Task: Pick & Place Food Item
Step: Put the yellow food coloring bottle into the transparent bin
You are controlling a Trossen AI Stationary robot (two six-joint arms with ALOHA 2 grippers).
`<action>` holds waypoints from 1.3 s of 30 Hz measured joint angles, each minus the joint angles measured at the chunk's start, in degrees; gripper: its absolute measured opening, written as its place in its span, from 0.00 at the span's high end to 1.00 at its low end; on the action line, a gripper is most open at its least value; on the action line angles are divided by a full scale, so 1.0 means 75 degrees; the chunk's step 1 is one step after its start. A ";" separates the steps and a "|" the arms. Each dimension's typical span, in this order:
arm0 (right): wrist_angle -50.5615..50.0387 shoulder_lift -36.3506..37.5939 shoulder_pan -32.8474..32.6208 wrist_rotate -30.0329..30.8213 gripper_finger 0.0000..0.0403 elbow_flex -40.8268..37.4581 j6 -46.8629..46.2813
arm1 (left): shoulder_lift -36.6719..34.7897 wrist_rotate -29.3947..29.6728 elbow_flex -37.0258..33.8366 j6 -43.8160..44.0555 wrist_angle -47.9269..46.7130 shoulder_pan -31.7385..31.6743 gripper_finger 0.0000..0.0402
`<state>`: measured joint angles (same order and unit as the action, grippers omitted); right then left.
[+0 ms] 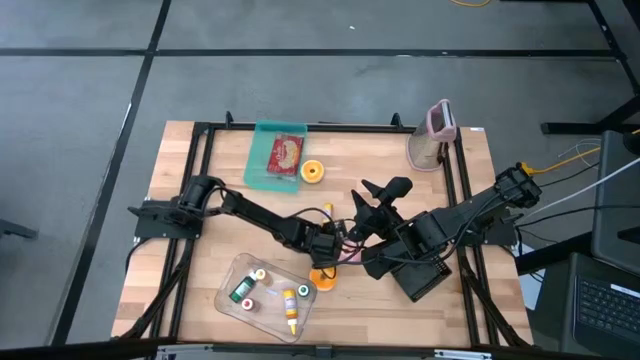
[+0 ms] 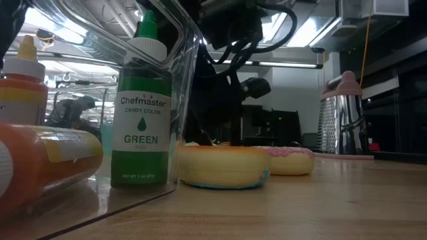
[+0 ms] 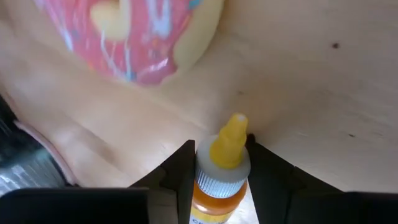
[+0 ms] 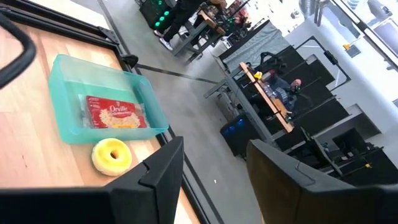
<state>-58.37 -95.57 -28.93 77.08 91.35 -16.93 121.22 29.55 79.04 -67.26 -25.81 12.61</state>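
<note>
Bottle (image 3: pixel 222 180) in left gripper (image 3: pixel 221 171) — nozzle forward

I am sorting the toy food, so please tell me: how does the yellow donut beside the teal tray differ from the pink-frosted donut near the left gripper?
The yellow donut has plain yellow icing; the pink-frosted donut has pink icing with sprinkles. The yellow one lies alone next to the teal plastic tray; the pink one lies near the left gripper, whose fingers flank an orange dropper bottle. Both are ring-shaped and lie flat on the wooden table.
</note>
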 joint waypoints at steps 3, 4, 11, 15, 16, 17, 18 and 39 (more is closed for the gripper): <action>0.0003 0.0000 0.0000 0.0000 0.57 0.0000 -0.0003 | -0.0188 -0.0219 -0.0029 0.0951 -0.0168 -0.0010 0.72; 0.0000 0.0000 0.0000 0.0003 0.57 0.0000 -0.0003 | -0.0309 -0.0366 -0.0053 0.1330 -0.0309 0.0000 0.72; 0.0006 0.0000 -0.0006 0.0129 0.57 0.0000 -0.0003 | -0.1833 -0.1564 -0.0075 0.4355 -0.0670 0.0033 0.72; -0.0019 -0.0009 -0.0006 0.0236 0.57 0.0000 -0.0003 | -0.2937 -0.1643 -0.0469 0.5485 -0.0688 0.0052 0.72; -0.0016 -0.0009 -0.0006 0.0236 0.57 0.0000 -0.0001 | -0.3230 -0.1631 -0.0618 0.5719 -0.0701 0.0059 0.72; -0.0014 -0.0009 -0.0019 0.0237 0.57 0.0000 -0.0003 | -0.3511 -0.1628 -0.0809 0.5962 -0.0729 0.0066 0.72; -0.0015 -0.0009 -0.0033 0.0239 0.57 0.0000 -0.0003 | -0.3779 -0.1633 -0.1044 0.6212 -0.0756 0.0066 0.72; -0.0005 -0.0009 -0.0303 0.0983 0.57 0.0000 -0.0031 | -0.8334 -0.0522 -0.6582 0.9587 0.6783 0.1598 0.72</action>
<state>-58.41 -95.64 -31.20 84.45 91.35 -17.16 58.72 25.63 29.67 4.64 25.06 24.60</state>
